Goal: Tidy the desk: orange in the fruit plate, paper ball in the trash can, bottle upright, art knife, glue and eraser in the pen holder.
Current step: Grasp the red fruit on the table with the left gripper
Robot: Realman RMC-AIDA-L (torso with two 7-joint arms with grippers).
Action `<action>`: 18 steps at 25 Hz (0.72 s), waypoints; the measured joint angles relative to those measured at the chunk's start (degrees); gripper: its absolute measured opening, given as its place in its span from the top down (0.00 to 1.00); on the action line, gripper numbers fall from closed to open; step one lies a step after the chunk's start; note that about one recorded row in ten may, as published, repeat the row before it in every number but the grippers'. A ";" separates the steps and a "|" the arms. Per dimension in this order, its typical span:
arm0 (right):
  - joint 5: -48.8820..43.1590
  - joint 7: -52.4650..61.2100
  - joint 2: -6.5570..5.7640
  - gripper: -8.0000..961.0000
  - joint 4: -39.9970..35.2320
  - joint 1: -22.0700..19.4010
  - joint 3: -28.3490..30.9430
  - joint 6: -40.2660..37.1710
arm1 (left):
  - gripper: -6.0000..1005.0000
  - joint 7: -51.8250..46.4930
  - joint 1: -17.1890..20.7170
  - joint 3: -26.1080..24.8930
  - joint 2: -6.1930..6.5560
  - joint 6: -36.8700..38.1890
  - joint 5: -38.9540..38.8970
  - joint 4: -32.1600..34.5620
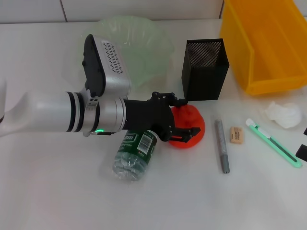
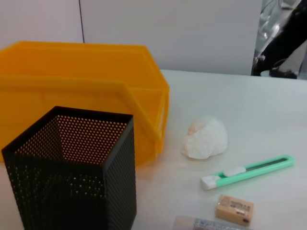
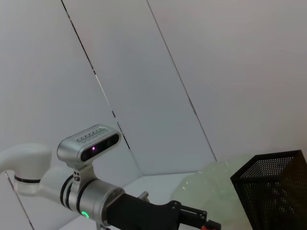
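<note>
The orange (image 1: 192,125) lies on the table in front of the black mesh pen holder (image 1: 204,68). My left gripper (image 1: 183,120) is open, with one finger on each side of the orange. The green-labelled bottle (image 1: 136,153) lies on its side under the left wrist. The pale green fruit plate (image 1: 144,43) is behind the arm. The grey glue stick (image 1: 221,146), eraser (image 1: 236,134), green art knife (image 1: 273,142) and white paper ball (image 1: 283,114) lie to the right. They also show in the left wrist view: knife (image 2: 247,171), eraser (image 2: 234,208), paper ball (image 2: 205,139). My right gripper (image 1: 302,151) shows only at the right edge.
The yellow bin (image 1: 268,43) stands at the back right, close beside the pen holder (image 2: 72,167). It fills much of the left half of the background of the left wrist view (image 2: 81,91). A white wall runs behind the table. The right wrist view shows the left arm (image 3: 96,196) from afar.
</note>
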 joint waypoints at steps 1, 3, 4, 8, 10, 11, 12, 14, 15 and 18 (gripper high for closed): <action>0.00 0.00 0.04 0.17 0.00 0.08 0.00 0.00 | 0.25 0.02 0.64 1.46 0.00 -1.44 -0.41 1.05; 0.00 0.00 0.12 0.17 0.00 0.19 0.00 0.00 | 0.25 0.02 1.07 2.59 0.00 -2.61 -0.71 1.91; 0.00 0.00 0.14 0.17 0.00 0.21 0.00 0.00 | 0.25 0.06 1.69 3.90 0.00 -4.08 -0.88 3.00; 0.00 0.00 0.22 0.17 0.00 0.33 0.00 0.00 | 0.25 0.36 1.91 4.48 0.00 -4.61 -0.92 3.40; 0.00 0.00 0.25 0.17 0.00 0.39 0.00 0.01 | 0.26 0.84 1.92 4.82 0.00 -4.72 -0.92 3.40; 0.00 0.00 0.25 0.17 0.00 0.40 0.00 0.02 | 0.26 1.18 1.94 4.83 0.00 -4.70 -0.92 3.39; 0.00 0.00 0.26 0.17 0.00 0.42 0.00 0.06 | 0.26 1.18 1.94 4.83 0.00 -4.70 -0.92 3.39; 0.00 0.00 0.27 0.17 0.00 0.43 0.00 0.15 | 0.26 2.20 2.12 4.84 0.00 -4.63 -0.99 3.36; 0.00 0.00 0.27 0.17 0.00 0.45 0.00 0.16 | 0.32 2.20 2.12 4.84 0.00 -4.63 -0.99 3.36; 0.00 0.00 0.35 0.17 0.06 0.52 0.00 0.22 | 0.47 4.72 3.18 4.98 0.00 -4.58 -2.68 3.67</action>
